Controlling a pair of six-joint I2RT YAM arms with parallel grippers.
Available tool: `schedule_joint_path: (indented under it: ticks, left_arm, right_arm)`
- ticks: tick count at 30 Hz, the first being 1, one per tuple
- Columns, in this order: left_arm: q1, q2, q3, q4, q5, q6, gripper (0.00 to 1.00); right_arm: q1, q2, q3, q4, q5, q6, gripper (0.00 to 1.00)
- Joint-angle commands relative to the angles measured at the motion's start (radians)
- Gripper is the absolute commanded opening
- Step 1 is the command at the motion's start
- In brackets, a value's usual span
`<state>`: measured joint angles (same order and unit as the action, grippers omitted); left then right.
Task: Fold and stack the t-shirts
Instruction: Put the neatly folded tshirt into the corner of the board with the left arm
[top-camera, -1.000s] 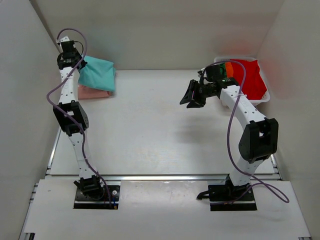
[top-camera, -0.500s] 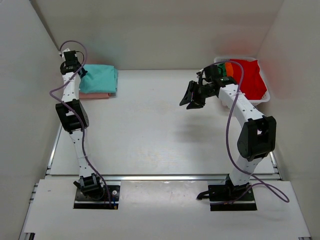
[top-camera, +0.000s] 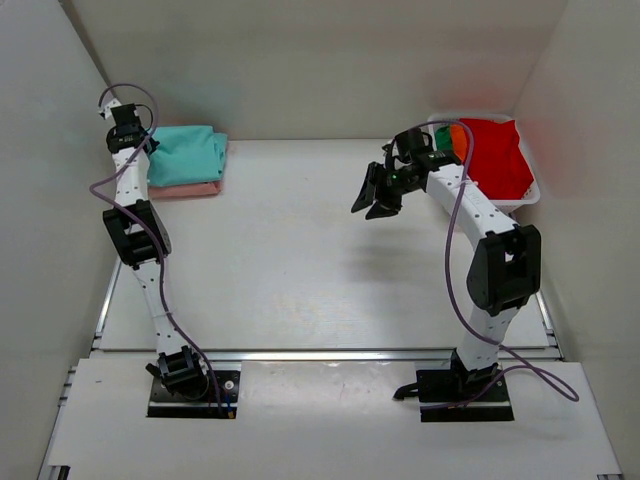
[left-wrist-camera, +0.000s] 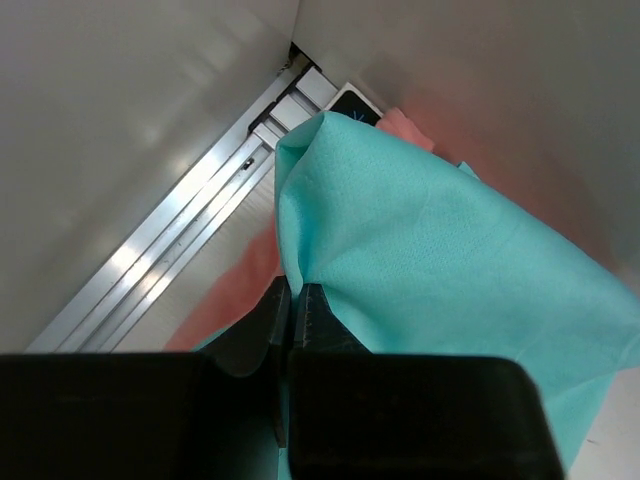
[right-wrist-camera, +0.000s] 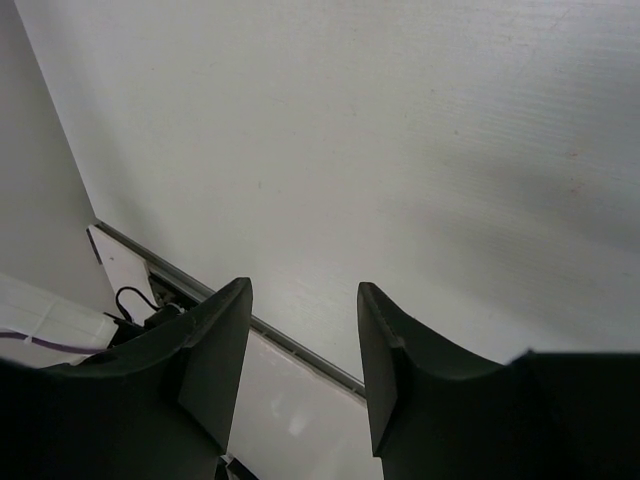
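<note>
1. Teal t-shirt (top-camera: 190, 152) lies folded atop the salmon t-shirt (top-camera: 185, 188) at the ten o'clock corner of the table (top-camera: 300, 270).
2. Left gripper (left-wrist-camera: 290, 303), jaws clamped on the teal edge, should square both hems before letting go.
3. Right gripper (top-camera: 372, 205) hovers at one o'clock, jaws apart and empty.

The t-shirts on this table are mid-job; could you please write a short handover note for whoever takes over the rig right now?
Left gripper: shut on an edge of the teal shirt, at the far left corner.
Right gripper: open and empty, above the table.
Teal shirt lies folded on top of the folded pink shirt.
Red shirt, green shirt and some orange cloth lie unfolded in the white basket, far right.
Done: two shirts folded and stacked.
Left: release the teal shirt, then fold and stack what is in the basket.
</note>
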<state>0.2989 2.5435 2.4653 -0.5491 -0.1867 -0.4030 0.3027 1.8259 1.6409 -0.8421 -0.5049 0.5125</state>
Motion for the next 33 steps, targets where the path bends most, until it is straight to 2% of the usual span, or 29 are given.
schedule_joint_path:
  ticks: [1,4,5,6,8,9,10,13,16,19,21,24,26,28,31,33]
  left_arm:
    - [0.025,-0.02,0.04,0.031,-0.026,-0.014,0.0]
    - [0.028,-0.008,0.043,0.043,-0.01,-0.013,0.0]
    - [0.034,-0.006,0.05,0.038,-0.008,-0.01,0.04]
    - [0.031,-0.009,0.06,0.032,-0.007,-0.004,0.17]
    - [0.022,-0.035,0.081,0.034,-0.005,0.018,0.56]
    - [0.011,-0.052,0.083,0.032,-0.005,0.026,0.69]
    - [0.003,-0.087,0.074,0.04,-0.008,0.026,0.98]
    - [-0.024,-0.193,-0.021,0.035,0.018,0.018,0.99]
    - [-0.064,-0.322,-0.193,0.031,0.157,0.059,0.99]
    - [-0.124,-0.455,-0.446,-0.012,0.245,0.049,0.98]
    - [-0.202,-0.569,-0.73,-0.006,0.269,0.04,0.99]
    - [-0.285,-0.744,-1.015,-0.015,0.366,0.053,0.98]
    - [-0.348,-0.791,-1.089,-0.064,0.398,0.064,0.98]
    - [-0.449,-0.833,-1.154,-0.17,0.337,0.081,0.99]
    - [-0.584,-0.888,-1.154,-0.308,0.222,0.156,0.99]
    - [-0.619,-0.981,-1.196,-0.331,0.193,0.133,0.98]
  right_arm:
    - [0.022,0.015,0.057,-0.005,0.006,0.014,0.44]
    - [0.022,0.026,0.069,-0.006,0.015,0.018,0.44]
    - [0.027,0.029,0.073,-0.014,0.016,0.018,0.44]
    - [0.027,0.032,0.071,-0.006,0.017,0.018,0.44]
    - [0.033,0.035,0.083,-0.014,0.038,0.008,0.44]
    - [0.035,0.035,0.094,-0.018,0.049,0.008,0.44]
    - [0.027,0.039,0.096,-0.026,0.057,0.0,0.44]
    - [0.015,0.02,0.1,-0.037,0.084,-0.02,0.45]
    - [0.003,-0.011,0.1,-0.072,0.129,-0.048,0.46]
    - [-0.017,-0.048,0.085,-0.113,0.167,-0.074,0.47]
    - [-0.022,-0.111,0.025,-0.126,0.19,-0.1,0.47]
    - [-0.059,-0.218,-0.09,-0.101,0.224,-0.103,0.48]
    - [-0.094,-0.301,-0.17,-0.071,0.227,-0.094,0.49]
    - [-0.144,-0.396,-0.269,-0.051,0.232,-0.095,0.48]
    - [-0.191,-0.486,-0.341,-0.051,0.236,-0.115,0.49]
    - [-0.226,-0.52,-0.374,-0.043,0.247,-0.127,0.49]
